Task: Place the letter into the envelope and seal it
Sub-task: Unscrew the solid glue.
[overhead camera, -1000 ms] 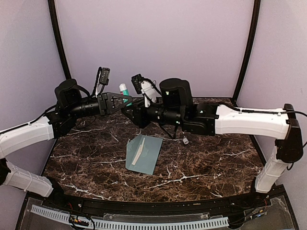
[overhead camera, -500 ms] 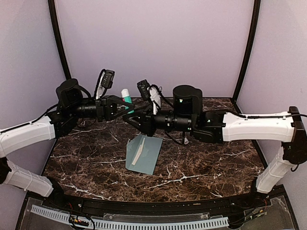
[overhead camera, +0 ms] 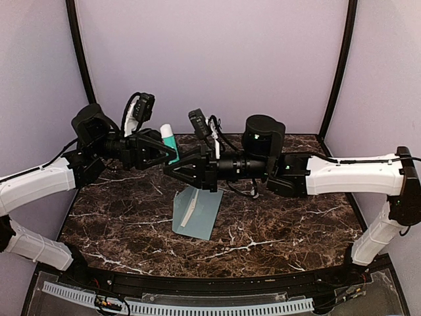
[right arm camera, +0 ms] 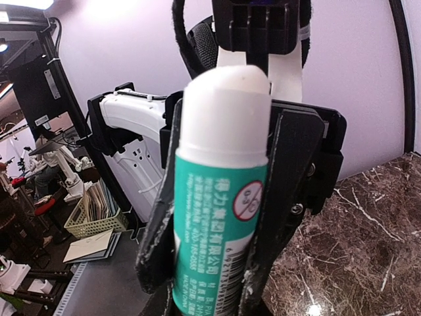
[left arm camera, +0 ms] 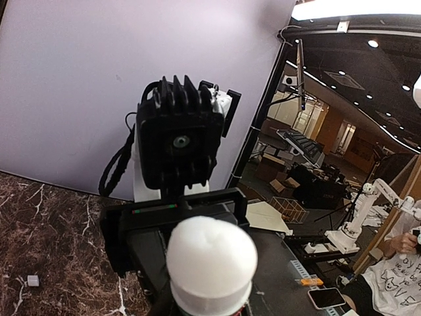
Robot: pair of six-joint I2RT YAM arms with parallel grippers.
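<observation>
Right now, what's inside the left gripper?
The left gripper clamps a teal glue stick, white cap showing. Its fingers cover the stick's lower end.

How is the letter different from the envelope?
The letter is cream and shows as a narrow strip; the envelope is teal and much wider. The letter seems to rest on the envelope, while the envelope rests on the table. Both lie flat, slanted the same way.
</observation>
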